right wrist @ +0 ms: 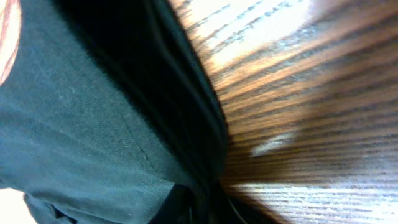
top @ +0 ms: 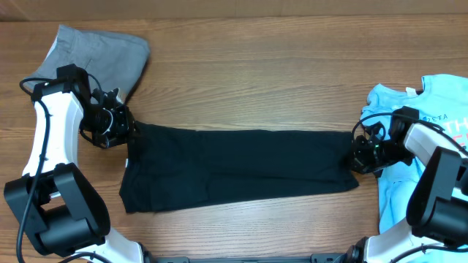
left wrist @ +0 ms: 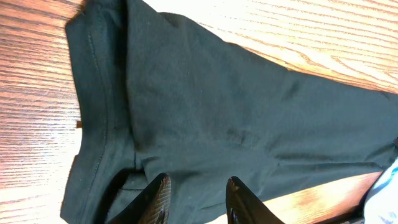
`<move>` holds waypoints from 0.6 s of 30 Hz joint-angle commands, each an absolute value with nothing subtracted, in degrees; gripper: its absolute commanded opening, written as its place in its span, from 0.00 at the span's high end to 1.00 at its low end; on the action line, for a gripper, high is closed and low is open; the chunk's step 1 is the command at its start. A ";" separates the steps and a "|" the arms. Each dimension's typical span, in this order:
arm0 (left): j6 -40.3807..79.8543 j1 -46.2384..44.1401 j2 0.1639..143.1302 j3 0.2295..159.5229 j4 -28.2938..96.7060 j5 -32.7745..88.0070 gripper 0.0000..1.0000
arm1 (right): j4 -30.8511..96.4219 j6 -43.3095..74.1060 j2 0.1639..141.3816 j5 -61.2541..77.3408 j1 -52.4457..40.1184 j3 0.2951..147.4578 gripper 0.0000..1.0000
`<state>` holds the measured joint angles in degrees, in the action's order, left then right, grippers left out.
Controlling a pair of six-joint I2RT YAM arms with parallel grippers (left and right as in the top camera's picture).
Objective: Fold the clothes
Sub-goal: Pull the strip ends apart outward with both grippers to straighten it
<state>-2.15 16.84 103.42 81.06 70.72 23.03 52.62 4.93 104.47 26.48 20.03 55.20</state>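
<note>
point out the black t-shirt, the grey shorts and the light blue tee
black t-shirt [top: 241, 164], overhead view, middle of the folded body
grey shorts [top: 102, 55], overhead view, middle of the cloth
light blue tee [top: 442, 93], overhead view, plain cloth above the print

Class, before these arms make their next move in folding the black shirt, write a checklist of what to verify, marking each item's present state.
1. The black T-shirt lies as a long flat strip on the table: ok.
2. The right gripper is shut at the shirt's right end, cloth running into it: ok.
3. The left gripper is at the left end, fingers apart over cloth; firm hold: cannot tell.
4. The grey shorts lie apart from the shirt: ok.
5. The light blue tee lies close beside the shirt's right end; whether it is clear of the grip: cannot tell.
</note>
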 commanded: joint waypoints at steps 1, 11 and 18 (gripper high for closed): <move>-3.88 16.47 103.70 82.08 70.65 24.01 0.67 | 55.72 4.89 106.39 23.00 20.64 59.16 0.96; -3.90 16.49 103.70 82.15 70.85 23.81 0.68 | 65.82 4.93 97.82 22.98 19.68 71.46 0.96; -3.88 16.47 103.70 82.15 70.46 23.83 0.68 | 66.59 9.87 92.71 24.12 8.82 71.48 0.96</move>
